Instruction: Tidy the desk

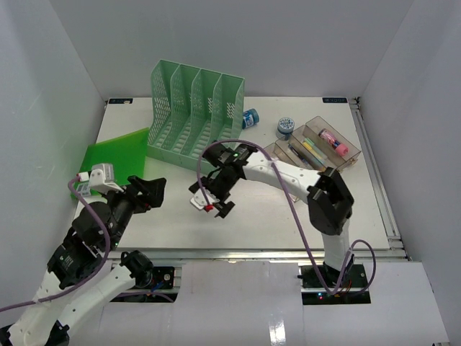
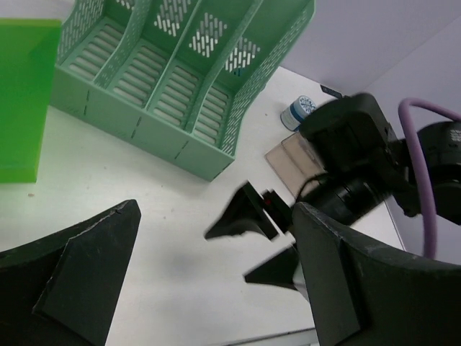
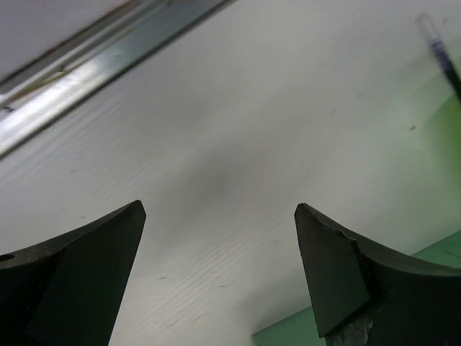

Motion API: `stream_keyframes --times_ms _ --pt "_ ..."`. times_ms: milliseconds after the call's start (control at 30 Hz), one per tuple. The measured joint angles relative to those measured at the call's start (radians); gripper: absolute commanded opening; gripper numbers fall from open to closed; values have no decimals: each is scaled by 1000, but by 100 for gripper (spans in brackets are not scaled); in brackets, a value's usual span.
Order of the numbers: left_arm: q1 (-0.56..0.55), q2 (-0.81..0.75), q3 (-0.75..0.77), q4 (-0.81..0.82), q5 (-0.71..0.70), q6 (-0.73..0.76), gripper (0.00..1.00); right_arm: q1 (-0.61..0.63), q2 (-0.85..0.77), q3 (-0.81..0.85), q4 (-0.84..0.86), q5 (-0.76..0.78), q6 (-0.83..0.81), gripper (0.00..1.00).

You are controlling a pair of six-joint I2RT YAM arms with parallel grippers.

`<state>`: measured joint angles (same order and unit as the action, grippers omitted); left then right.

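Observation:
The white desk has a metal rail along its front edge. My left gripper is open and empty, high over the desk's left front, near a green folder. In the left wrist view my left gripper faces the right gripper across bare desk. My right gripper is open and empty over the desk's middle, in front of the green mesh file rack. In the right wrist view my right gripper holds nothing above bare desk.
A clear tiered tray with pens and a pink item stands at the back right. Two blue-capped jars stand behind it. A thin pen lies at the right wrist view's top right. White walls enclose the desk.

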<state>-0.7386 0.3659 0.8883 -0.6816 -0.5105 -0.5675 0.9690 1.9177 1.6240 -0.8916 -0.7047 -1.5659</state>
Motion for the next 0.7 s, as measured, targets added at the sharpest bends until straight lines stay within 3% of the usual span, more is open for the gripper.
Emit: stream_keyframes --times_ms 167,300,433,567,700 --pt "0 -110 5 -132 -37 -79 98 79 191 226 84 39 92 98" --pt "0 -176 19 -204 -71 -127 98 136 283 319 252 87 291 83" --pt "0 -183 50 -251 -103 -154 98 175 342 352 426 141 537 74" --pt "0 -183 77 -270 -118 -151 98 186 389 370 552 214 843 76" --pt "0 -184 80 -270 -124 -146 96 178 399 372 584 231 1016 84"
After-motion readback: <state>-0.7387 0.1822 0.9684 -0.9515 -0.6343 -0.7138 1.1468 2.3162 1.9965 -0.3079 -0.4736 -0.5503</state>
